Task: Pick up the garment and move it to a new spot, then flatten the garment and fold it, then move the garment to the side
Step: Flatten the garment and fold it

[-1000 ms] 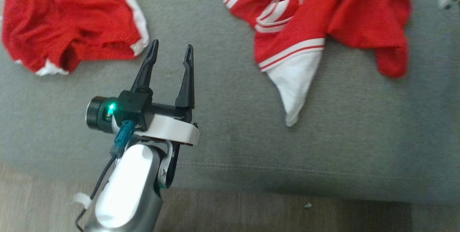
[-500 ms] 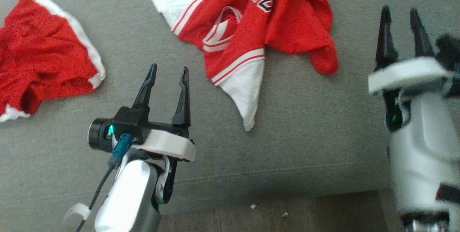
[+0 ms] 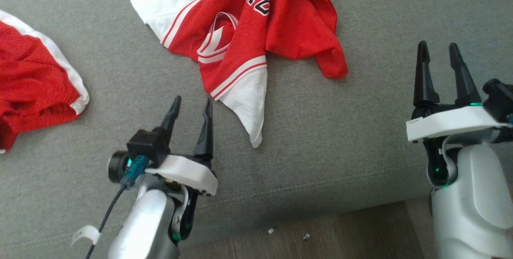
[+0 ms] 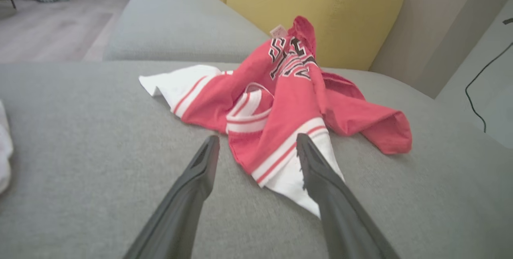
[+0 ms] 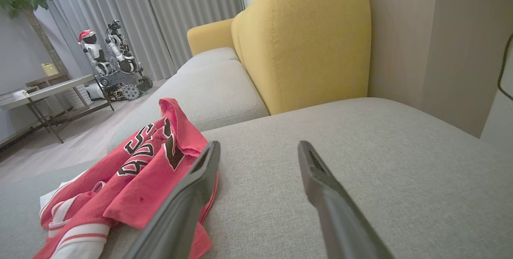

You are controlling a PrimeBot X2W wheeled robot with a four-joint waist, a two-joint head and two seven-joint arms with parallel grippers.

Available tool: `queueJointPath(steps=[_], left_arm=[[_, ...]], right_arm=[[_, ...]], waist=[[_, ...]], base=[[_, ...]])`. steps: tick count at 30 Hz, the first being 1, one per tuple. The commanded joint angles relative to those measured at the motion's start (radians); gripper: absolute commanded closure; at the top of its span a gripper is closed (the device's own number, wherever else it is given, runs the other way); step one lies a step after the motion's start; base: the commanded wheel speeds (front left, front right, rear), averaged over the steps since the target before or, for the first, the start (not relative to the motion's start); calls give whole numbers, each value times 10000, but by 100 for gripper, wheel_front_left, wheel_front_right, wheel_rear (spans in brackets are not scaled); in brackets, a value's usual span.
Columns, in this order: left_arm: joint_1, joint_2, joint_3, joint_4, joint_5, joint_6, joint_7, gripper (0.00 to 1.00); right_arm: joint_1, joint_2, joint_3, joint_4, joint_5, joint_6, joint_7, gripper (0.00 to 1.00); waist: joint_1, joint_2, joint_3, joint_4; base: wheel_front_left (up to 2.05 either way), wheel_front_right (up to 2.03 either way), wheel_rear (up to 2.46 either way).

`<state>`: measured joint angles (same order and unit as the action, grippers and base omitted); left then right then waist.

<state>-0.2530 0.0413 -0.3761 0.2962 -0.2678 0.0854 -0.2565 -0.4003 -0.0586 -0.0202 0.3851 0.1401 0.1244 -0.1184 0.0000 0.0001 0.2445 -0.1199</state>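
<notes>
Jersey (image 3: 280, 30): crumpled red fabric, white striped trim, black lettering creased unreadable; lies mid-seat on the grey woven sofa (image 3: 360, 130).
Left gripper (image 3: 192, 100): jaws apart, empty, over the sofa's front.
Right gripper (image 3: 437, 45): likewise.

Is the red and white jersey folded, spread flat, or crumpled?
Crumpled, not folded. The jersey lies bunched on the grey cushion, its lettering creased and a white corner trailing toward the left gripper.

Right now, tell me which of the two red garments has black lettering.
The crumpled jersey in the middle of the sofa; the other red garment, at the far left, is plain with a white edge.
</notes>
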Motion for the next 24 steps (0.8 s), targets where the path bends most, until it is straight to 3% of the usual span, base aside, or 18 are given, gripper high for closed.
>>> queueJointPath(steps=[1, 14, 24], left_arm=[[-163, 89, 209, -184, -133, -65, -53, 0], [-691, 89, -1707, 1856, -2063, -1005, 66, 0], [-1261, 89, -2322, 2350, -2651, -534, 16, 0]], right_arm=[[63, 81, 293, -443, 126, 63, 31, 0], [314, 82, 552, -927, 446, 63, 153, 0], [193, 83, 656, -838, 528, 63, 2, 0]], waist=[[0, -1, 19, -36], [0, -1, 138, -487], [0, -1, 295, -700]], base=[[0, 0, 0], [0, 0, 0], [0, 0, 0]])
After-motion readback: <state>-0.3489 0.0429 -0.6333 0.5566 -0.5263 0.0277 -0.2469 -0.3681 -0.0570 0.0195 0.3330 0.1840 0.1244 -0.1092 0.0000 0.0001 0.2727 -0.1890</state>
